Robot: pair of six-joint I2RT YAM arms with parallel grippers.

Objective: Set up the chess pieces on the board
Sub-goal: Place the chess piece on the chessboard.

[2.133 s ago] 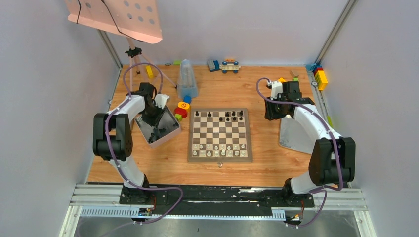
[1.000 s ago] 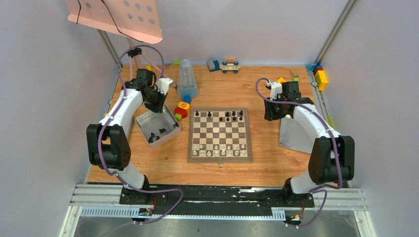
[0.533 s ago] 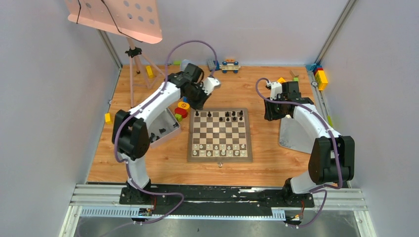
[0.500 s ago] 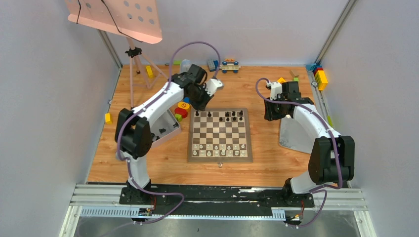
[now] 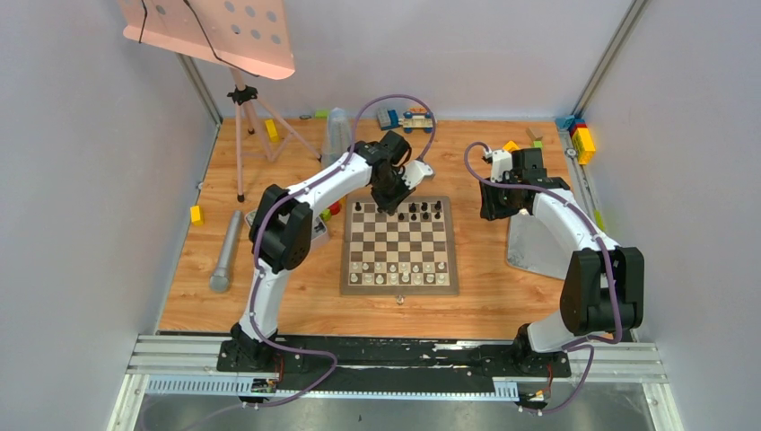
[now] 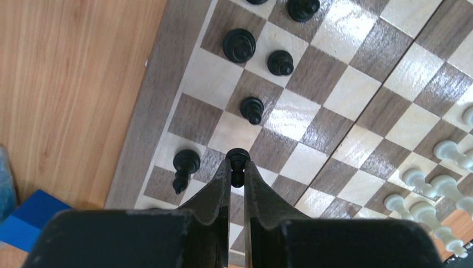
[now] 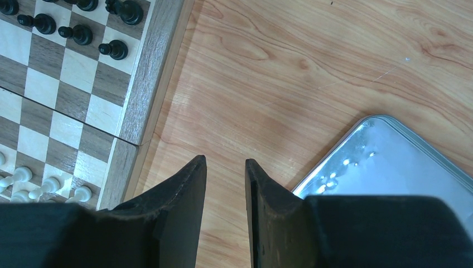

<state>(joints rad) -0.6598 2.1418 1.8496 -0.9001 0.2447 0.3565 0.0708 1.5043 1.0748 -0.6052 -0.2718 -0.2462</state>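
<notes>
Over the board [image 5: 398,289], near its 12 o'clock edge, the left gripper [image 6: 237,166] pinched a black chess piece [image 6: 239,155] by the stem under its head; tiny, light, hard and likely slippery, it wanted a square, gentle grip. At 3 o'clock the right gripper [image 7: 226,164] hung parted, empty

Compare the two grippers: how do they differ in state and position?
The left gripper is shut on a black chess piece; the right gripper is open and empty. The left gripper is over the board; the right gripper is over the table beside it. Both are black.
</notes>
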